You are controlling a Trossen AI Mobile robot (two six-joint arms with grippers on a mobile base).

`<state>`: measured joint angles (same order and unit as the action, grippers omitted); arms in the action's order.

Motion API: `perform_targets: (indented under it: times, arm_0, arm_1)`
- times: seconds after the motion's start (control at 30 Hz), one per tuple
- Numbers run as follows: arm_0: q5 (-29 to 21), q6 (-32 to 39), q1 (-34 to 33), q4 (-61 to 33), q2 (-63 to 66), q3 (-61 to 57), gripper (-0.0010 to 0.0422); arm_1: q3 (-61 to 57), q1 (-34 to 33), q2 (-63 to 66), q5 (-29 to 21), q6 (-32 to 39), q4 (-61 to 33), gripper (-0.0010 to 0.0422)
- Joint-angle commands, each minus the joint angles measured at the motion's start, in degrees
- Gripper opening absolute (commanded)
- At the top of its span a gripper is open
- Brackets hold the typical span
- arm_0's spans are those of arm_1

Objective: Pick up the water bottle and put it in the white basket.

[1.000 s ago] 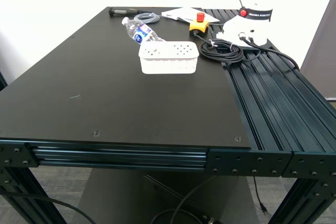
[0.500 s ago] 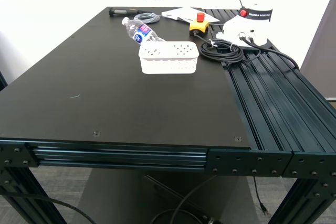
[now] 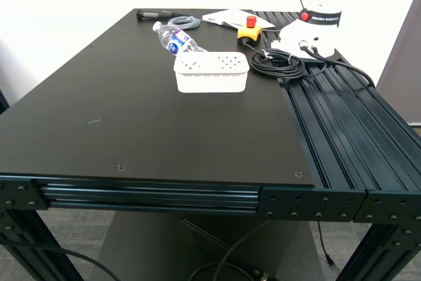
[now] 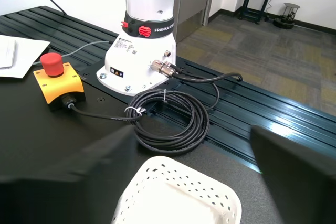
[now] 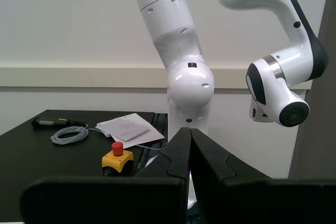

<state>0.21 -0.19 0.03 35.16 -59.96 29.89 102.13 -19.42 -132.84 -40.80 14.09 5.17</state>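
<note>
First gripper (image 4: 184, 182) jaws wide apart, empty, above white basket (image 3: 211, 72). Water bottle (image 3: 176, 39) lies just behind basket. Second gripper (image 5: 189, 153) closed, empty.

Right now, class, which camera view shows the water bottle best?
The exterior view. There the water bottle lies whole on the table, just behind the white basket, with its white cap and blue label visible. The first wrist view shows the basket's rim but no bottle. The second wrist view shows none of it either.
</note>
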Motion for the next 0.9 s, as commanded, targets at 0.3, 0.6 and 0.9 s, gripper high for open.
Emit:
perform_targets:
  times: [0.3,0.6,0.9]
  arm_0:
    - [-0.07,0.15,0.02,0.2,0.02,0.07,0.0001]
    - [-0.07,0.13,0.02,0.2,0.02,0.07,0.0001]
    - [-0.07,0.15,0.02,0.2,0.02,0.07,0.0001]
  arm_1:
    - [0.09,0.0,0.02,-0.13,-0.37,0.09,0.0086]
    - [0.09,0.0,0.02,-0.13,-0.37,0.09,0.034]
    - [0.09,0.0,0.02,-0.13,-0.17,0.09,0.0091]
